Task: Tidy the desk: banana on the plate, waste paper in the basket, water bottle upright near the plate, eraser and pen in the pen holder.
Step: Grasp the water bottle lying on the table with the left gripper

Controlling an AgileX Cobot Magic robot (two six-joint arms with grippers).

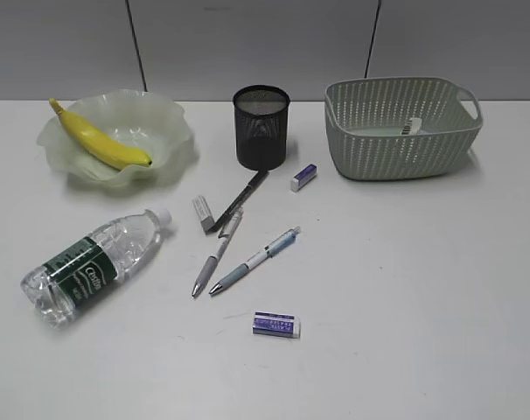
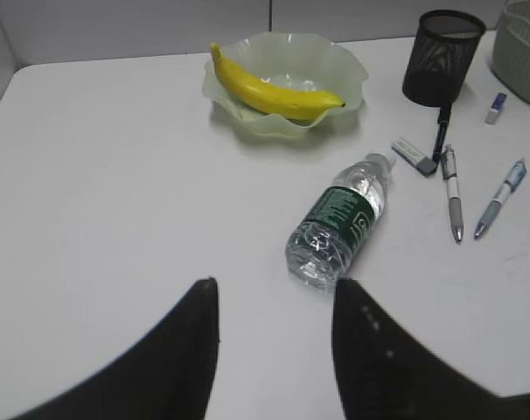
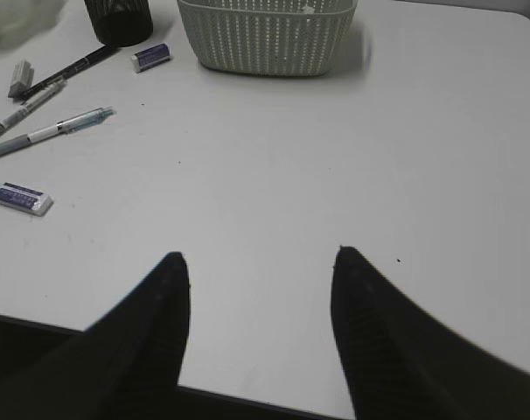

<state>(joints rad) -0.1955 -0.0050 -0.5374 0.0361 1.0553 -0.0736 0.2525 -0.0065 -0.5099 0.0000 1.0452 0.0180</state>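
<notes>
Both grippers, left [image 2: 274,302] and right [image 3: 258,267], are seen spread apart over bare table [image 1: 422,289], nothing held. Nearest lies an eraser [image 1: 276,325]; then the water bottle [image 1: 94,265] on its side and pens [image 1: 254,260]. Farther back, the banana [image 1: 99,140] rests on the plate [image 1: 164,114]; pen holder [image 1: 261,127]; basket [image 1: 401,129], possibly holding paper.

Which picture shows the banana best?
The left wrist view: the whole banana shows large and clear, lying in the green plate. The exterior view also shows all of it, only smaller. The right wrist view misses it; only a blurry bit of plate shows at its top-left corner.
</notes>
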